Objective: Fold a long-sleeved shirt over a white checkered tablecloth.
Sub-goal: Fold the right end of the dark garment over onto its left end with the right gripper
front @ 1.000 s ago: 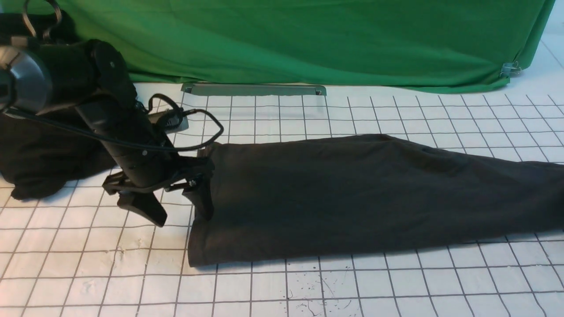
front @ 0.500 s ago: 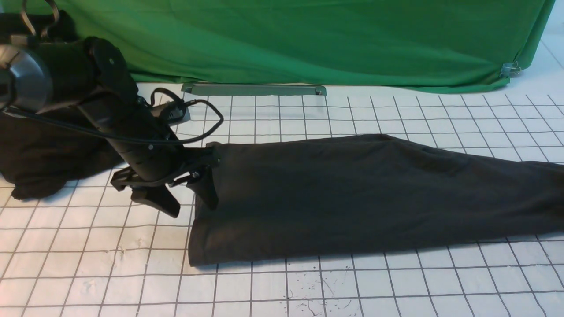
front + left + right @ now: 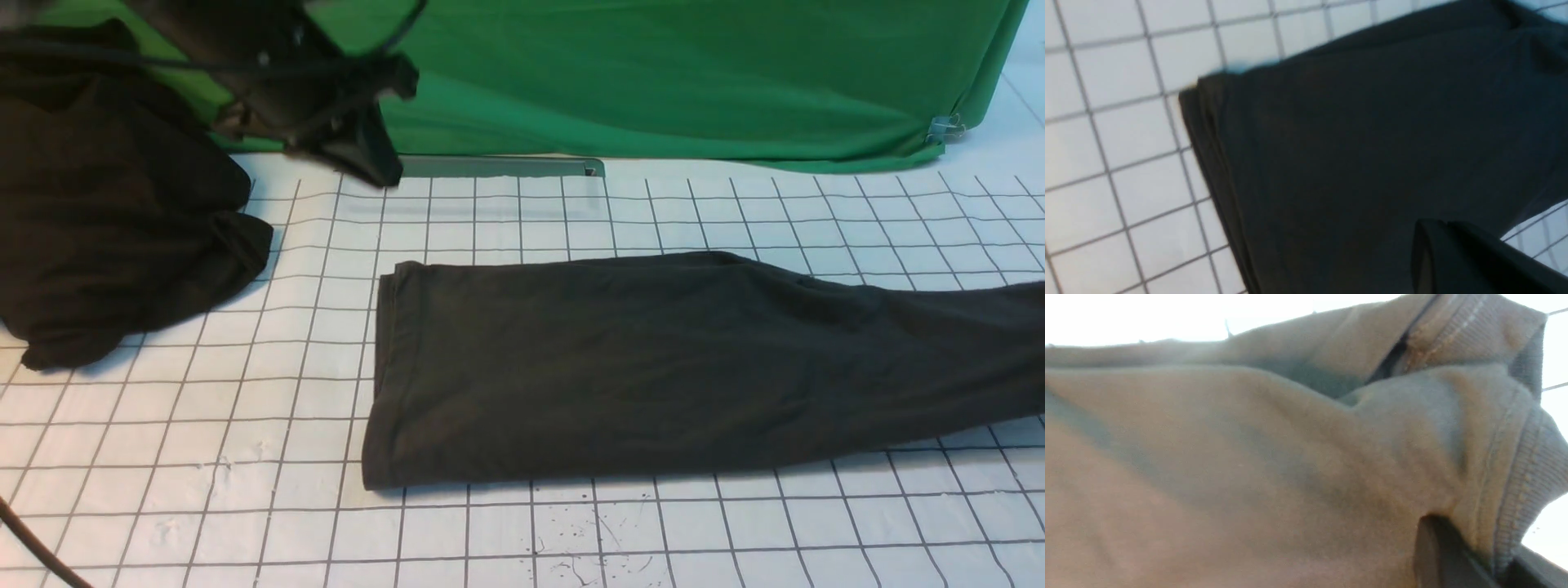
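Lengthwise folded, charcoal long-sleeved shirt [image 3: 653, 367], flat on white checkered tablecloth [image 3: 245, 506]

Counted: one long-sleeved shirt [image 3: 653, 367], one black cloth heap [image 3: 106, 204], one white checkered tablecloth [image 3: 245, 523], one green cloth [image 3: 653, 73], one grey bar [image 3: 498, 167].

A green cloth [image 3: 653, 73] hangs in soft folds across the whole far side, its hem rumpled along the bottom. At its far right corner a small metal clip [image 3: 945, 128] pinches it. A flat grey bar [image 3: 498, 167] lies just before the hem, left of centre. A plain black heap of cloth [image 3: 106, 204] sits at the left. The light is even and bright.
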### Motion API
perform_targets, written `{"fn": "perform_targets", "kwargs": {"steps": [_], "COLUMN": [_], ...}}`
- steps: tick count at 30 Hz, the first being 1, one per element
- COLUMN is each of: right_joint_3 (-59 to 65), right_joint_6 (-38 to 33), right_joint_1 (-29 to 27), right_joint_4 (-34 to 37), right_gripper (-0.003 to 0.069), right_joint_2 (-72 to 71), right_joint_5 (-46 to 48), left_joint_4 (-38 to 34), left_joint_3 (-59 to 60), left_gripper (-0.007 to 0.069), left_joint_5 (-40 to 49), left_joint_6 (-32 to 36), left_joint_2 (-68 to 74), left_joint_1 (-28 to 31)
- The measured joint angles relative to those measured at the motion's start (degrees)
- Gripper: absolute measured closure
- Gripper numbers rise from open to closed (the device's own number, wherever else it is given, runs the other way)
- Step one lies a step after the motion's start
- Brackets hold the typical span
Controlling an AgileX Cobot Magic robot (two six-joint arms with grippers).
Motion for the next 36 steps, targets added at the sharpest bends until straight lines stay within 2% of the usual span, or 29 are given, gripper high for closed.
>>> {"fn": "perform_targets", "kwargs": {"steps": [5,11,14,18,19,22,23,24,29,32,36], "right_joint_3": [0.0,0.0,0.0,0.0,0.0,0.0,0.0,-0.1,-0.1,-0.1,-0.1], "right_joint_6": [0.7,4.1,7.8,13.0,13.3,18.7,19.0,22.0,26.7,27.6,28.2], "right_joint_1": [1.5,8.3,15.3,28.0,28.7,39.4,40.0,45.5,56.8,62.5,66.3], "right_joint_4": [0.0,-0.3,-0.5,-0.7,-0.7,-0.8,-0.8,-0.8,-0.8,-0.8,-0.6], "right_gripper": [0.0639,0.0642,0.0642,0.0642,0.0642,0.0642,0.0642,0.0642,0.0641,0.0633,0.0585], "right_joint_2": [-6.2,-13.2,-15.2,-15.0,-15.0,-13.6,-13.5,-12.1,-6.3,-1.2,5.7], "right_joint_5": [2.4,5.2,6.0,5.3,5.1,0.4,0.0,-3.0,-13.2,-21.3,-31.0], "left_joint_4": [-1.6,-1.6,-1.5,-1.4,-1.4,-1.4,-1.4,-1.3,-1.3,-1.3,-1.0], "left_joint_3": [-1.5,-1.7,-1.7,-1.8,-1.8,-1.8,-1.8,-1.8,-1.8,-1.8,-1.8], "left_gripper": [0.0620,0.0620,0.0620,0.0620,0.0620,0.0620,0.0620,0.0620,0.0620,0.0620,0.0620], "left_joint_5": [0.2,0.4,0.4,0.5,0.5,0.5,0.5,0.5,0.5,0.5,0.5], "left_joint_6": [1.1,2.4,2.8,2.9,2.9,3.1,3.2,3.2,3.8,3.8,3.8], "left_joint_2": [-1.1,-1.1,-1.1,-1.1,-1.1,-1.0,-1.0,-1.0,-1.0,-1.0,-1.0], "left_joint_1": [0.0,0.0,0.0,0.0,0.0,0.0,0.0,0.0,0.0,0.0,0.0]}}
